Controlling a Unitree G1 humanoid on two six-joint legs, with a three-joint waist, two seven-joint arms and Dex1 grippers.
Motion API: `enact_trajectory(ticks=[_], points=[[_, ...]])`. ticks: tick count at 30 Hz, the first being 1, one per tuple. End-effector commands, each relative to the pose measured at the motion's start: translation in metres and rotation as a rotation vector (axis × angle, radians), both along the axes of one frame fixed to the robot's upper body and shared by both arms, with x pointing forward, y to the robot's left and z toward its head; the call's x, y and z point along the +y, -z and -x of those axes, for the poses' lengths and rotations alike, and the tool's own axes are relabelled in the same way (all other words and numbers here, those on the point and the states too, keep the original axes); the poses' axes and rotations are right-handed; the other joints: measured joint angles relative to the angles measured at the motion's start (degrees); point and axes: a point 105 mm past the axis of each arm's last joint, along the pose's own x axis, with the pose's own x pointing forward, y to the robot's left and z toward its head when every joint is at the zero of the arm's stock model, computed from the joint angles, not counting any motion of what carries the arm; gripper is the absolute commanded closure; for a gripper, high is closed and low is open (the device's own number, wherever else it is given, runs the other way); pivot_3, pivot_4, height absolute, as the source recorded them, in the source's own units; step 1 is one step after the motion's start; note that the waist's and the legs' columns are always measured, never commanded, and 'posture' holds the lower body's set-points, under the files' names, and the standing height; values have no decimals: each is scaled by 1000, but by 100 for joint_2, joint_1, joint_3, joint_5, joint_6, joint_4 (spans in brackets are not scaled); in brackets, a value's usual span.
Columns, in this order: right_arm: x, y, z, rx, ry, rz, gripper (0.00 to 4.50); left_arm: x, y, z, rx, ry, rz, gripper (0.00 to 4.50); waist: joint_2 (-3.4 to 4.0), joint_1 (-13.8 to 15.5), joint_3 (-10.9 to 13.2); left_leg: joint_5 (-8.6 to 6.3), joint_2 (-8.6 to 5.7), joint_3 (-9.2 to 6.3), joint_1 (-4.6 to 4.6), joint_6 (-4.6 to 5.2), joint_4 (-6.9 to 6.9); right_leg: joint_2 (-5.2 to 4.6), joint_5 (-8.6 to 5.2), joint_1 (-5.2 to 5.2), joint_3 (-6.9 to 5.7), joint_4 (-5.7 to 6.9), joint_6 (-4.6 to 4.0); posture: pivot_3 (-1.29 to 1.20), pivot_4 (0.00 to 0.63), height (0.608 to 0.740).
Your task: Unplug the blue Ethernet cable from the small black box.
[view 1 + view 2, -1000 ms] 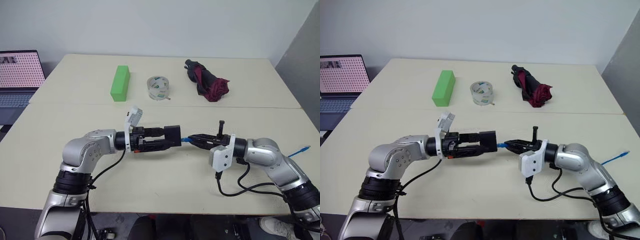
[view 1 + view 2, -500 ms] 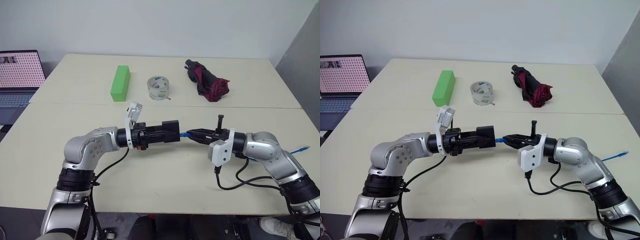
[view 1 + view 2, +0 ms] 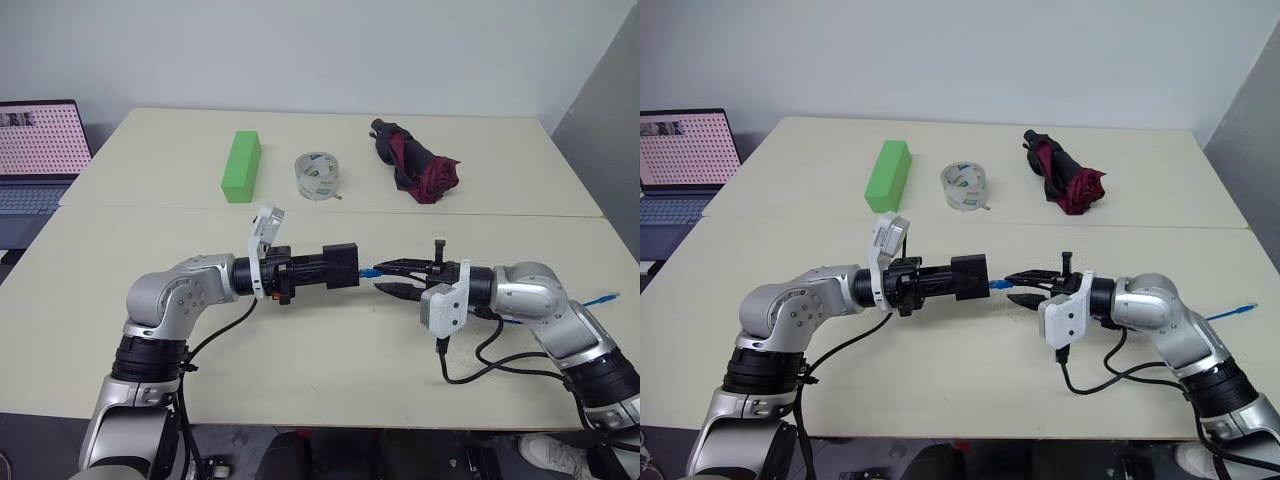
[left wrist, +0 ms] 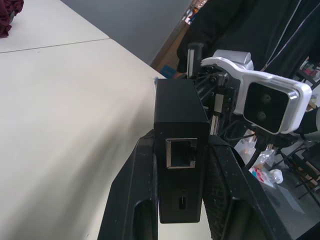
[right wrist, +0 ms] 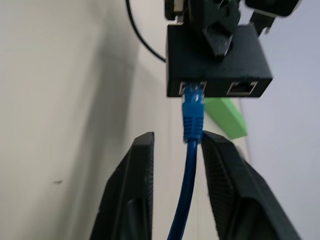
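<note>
While the blue Ethernet cable (image 5: 192, 117) is plugged into the small black box (image 5: 218, 62), we clamp that box between our left hand (image 4: 181, 200) fingers above the counter (image 3: 330, 350). Our right hand (image 5: 176, 145) faces it with fingers spread; the cable runs loose between them.

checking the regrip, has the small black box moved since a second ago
Yes: the small black box sits slightly higher and nearer the tape roll, shifted left, in the left pincer.
</note>
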Motion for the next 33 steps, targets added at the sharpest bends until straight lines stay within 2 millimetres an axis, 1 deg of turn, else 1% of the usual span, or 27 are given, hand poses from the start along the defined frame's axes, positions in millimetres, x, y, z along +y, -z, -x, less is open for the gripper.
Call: enact_trajectory(ticks=[1, 3, 4, 7, 11, 13, 20, 27, 33], points=[[-5, -9, 17, 362, 74, -116, 2389, -3, -5, 6, -81, 58, -27, 3709, 0, 19, 0, 0, 0, -2, -2, 0, 0, 0, 0, 1, -3, -1, 0, 0, 150, 740], [-4, -17, 19, 507, 109, -193, 2389, -4, -2, 6, -122, 65, -58, 3709, 0, 17, 0, 0, 0, -6, -5, 0, 1, -1, 0, 2, -4, -5, 0, 0, 150, 740], [-3, -19, 20, 550, 120, -214, 2389, -4, 0, 6, -140, 65, -71, 3709, 0, 14, 0, 0, -1, -5, -5, 0, 2, -3, 0, 2, -3, -5, 0, 0, 150, 740], [-1, -26, 17, 712, 172, -306, 2389, -7, 1, 12, -208, 115, -109, 3709, 0, 8, 0, 0, -2, -8, -1, 0, 5, -2, 0, 4, -5, 1, 0, 0, 150, 740], [3, -23, 20, 888, 185, -337, 2389, -7, 2, 16, -279, 156, -148, 3709, 0, 13, 0, 0, -3, -10, -4, 0, 4, -2, 0, 4, -6, -3, 0, 0, 150, 740], [6, -21, 20, 939, 185, -342, 2389, -7, 0, 17, -303, 167, -153, 3709, 0, 13, 0, -1, -3, -10, -6, 1, 3, -2, 0, 3, -6, -7, 0, 0, 150, 740], [17, -17, 18, 1020, 176, -353, 2389, -10, -2, 21, -340, 182, -153, 3709, 0, 11, 0, -1, -5, -10, -7, 2, 3, -2, 0, 2, -5, -6, 0, 0, 150, 740], [24, -16, 19, 1048, 157, -342, 2389, -10, -2, 20, -348, 177, -157, 3709, 0, 9, 0, -1, -5, -11, -7, 2, 2, -2, 0, 2, -6, -6, 0, 0, 150, 740], [26, -15, 19, 1054, 150, -328, 2389, -10, -2, 21, -351, 175, -154, 3709, 0, 9, 0, -1, -5, -11, -8, 2, 2, -2, 0, 1, -7, -7, 0, 0, 150, 740]])
